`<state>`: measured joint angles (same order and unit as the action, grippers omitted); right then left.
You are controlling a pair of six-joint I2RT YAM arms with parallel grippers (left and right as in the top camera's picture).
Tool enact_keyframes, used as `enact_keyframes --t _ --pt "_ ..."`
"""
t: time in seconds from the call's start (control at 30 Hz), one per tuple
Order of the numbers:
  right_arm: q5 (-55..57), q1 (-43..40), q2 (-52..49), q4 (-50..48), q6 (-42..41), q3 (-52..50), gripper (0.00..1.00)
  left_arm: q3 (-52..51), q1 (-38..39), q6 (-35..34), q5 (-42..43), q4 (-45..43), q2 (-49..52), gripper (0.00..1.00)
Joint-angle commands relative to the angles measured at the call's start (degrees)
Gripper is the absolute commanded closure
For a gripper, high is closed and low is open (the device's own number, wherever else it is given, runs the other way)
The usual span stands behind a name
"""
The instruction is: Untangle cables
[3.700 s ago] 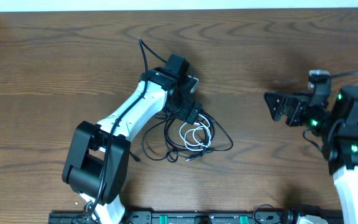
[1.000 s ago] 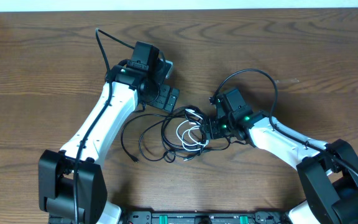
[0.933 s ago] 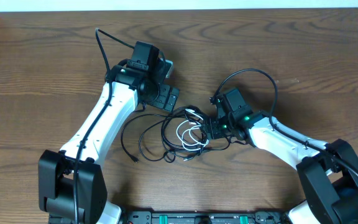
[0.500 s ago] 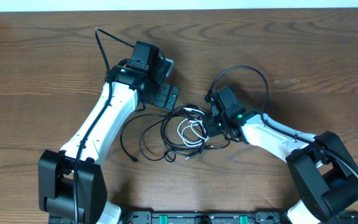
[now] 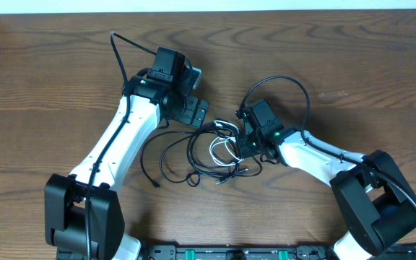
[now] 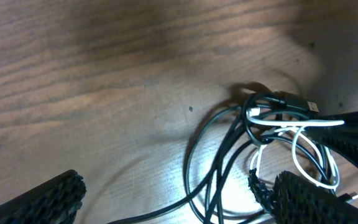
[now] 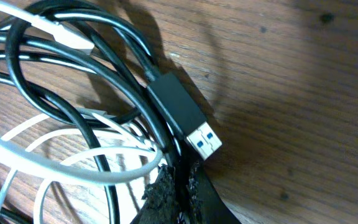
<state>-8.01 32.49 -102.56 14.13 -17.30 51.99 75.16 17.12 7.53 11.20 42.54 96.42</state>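
A loose tangle of cables [image 5: 211,152] lies near the middle of the wooden counter [image 5: 338,58], between the two arms. The left pincer [image 5: 193,112] hovers just beyond the knot's upper left edge, its jaws spread wide and holding nothing. In its wrist view the toothed fingers [image 6: 303,196] frame the black loops from either side without touching them. The right pincer [image 5: 243,144] meets the tangle from the right, its tips pressed together at the edge of the pile. The wrist view shows those tips [image 7: 176,183] closed right against a black strand, though whether any cord is caught between them cannot be told. A black USB plug [image 7: 188,121] rests on the wood just above the tips. The white cable [image 5: 222,150] coils in small loops through the black ones, and one black strand trails left to a free end [image 5: 155,184].
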Motion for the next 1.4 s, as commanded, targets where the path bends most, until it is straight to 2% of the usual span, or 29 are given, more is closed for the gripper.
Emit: enact_keyframes --t 0.0,0.27,0.43,0.73,1.03,1.37 --pt "6.95 -1.44 0.83 2.14 4.35 -0.33 0.99 0.85 -0.20 0.07 -0.72 -0.87 -0.66 0.02" --pt "19.89 -1.55 14.08 1.92 13.14 0.00 0.99 0.85 -0.17 -2.73 0.35 -2.19 -0.66 0.02" --pt "22.77 -1.68 22.40 1.51 17.27 0.00 0.99 0.85 -0.20 -3.78 0.90 -3.08 -0.70 0.03" --pt "22.88 -2.56 28.37 0.85 24.35 0.00 0.99 0.85 -0.20 -3.78 10.99 -6.97 -0.76 0.03" --pt "22.67 -2.62 28.37 0.31 21.84 -0.02 0.99 0.85 -0.20 -3.76 13.99 -7.28 -1.18 0.02" --pt "22.47 -2.62 28.37 -5.86 12.94 -0.02 0.99 0.85 -0.17 -3.72 27.89 -6.97 -1.44 0.02"
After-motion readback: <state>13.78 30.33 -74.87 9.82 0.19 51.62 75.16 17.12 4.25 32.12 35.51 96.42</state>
